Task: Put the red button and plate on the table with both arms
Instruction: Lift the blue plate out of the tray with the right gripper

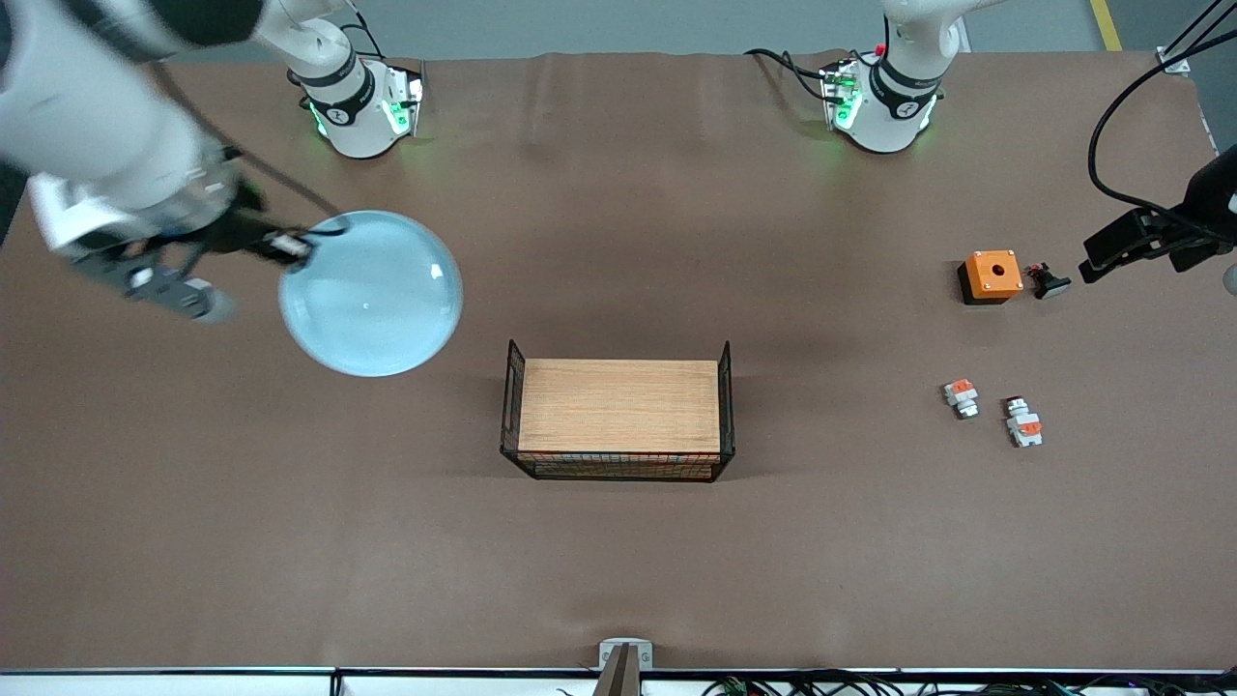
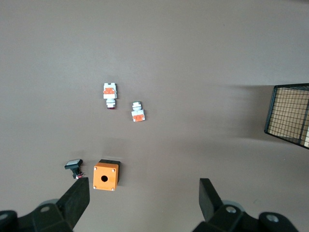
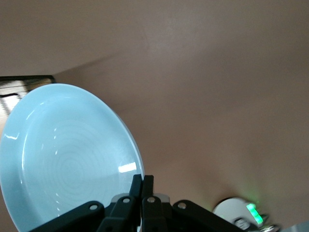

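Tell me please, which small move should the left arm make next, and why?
Probably it should move the left gripper over the red button and lower it. The fingers are open and hold nothing, above the table near the orange box, while the button lies untouched, nearer the front camera. The right gripper already clamps the plate by its rim.

Glossy smooth plate (image 1: 371, 293), matt brown table (image 1: 618, 561), wood-grained board (image 1: 618, 405) with wire sides.
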Available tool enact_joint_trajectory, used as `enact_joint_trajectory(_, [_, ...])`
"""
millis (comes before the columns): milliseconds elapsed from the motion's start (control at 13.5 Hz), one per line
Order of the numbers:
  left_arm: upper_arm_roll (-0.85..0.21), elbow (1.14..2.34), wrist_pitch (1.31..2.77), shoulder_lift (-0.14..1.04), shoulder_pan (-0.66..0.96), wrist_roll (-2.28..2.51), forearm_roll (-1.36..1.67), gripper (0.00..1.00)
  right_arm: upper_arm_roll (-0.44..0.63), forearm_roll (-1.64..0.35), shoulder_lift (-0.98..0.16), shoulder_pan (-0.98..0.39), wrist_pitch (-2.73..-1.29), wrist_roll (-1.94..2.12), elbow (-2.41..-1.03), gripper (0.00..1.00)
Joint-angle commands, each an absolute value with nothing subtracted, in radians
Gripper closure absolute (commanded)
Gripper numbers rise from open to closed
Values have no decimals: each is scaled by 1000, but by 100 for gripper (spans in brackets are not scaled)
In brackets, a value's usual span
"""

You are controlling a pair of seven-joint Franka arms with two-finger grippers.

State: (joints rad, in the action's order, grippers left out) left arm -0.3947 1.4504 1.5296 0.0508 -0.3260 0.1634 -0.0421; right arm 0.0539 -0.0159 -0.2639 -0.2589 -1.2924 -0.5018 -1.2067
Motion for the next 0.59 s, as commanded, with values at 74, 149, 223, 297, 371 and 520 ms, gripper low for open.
enact_joint_trajectory(74, [-414, 1453, 1509, 29, -330, 178, -31, 0, 34, -5, -261, -62, -1460, -140, -1375, 100])
enact_joint_trajectory(149, [-408, 1456, 1508, 28, -318, 178, -29, 0, 34, -3, -261, -25, -1535, -65, -1435, 100])
enact_joint_trajectory(223, [-381, 1457, 1506, 22, -260, 179, -32, 0, 34, -3, -261, 9, -1616, 2, -1487, 100])
enact_joint_trajectory(297, [-303, 1463, 1497, 11, -177, 179, -34, 0, 34, -3, -267, 44, -1696, 61, -1538, 100])
enact_joint_trajectory(371, [-234, 1466, 1476, 0, -96, 179, -34, 0, 34, -3, -279, 73, -1771, 104, -1584, 100])
enact_joint_trajectory(520, [-209, 1506, 1474, -34, -72, 178, -31, 0, 34, -3, -320, 115, -1876, 143, -1640, 100])
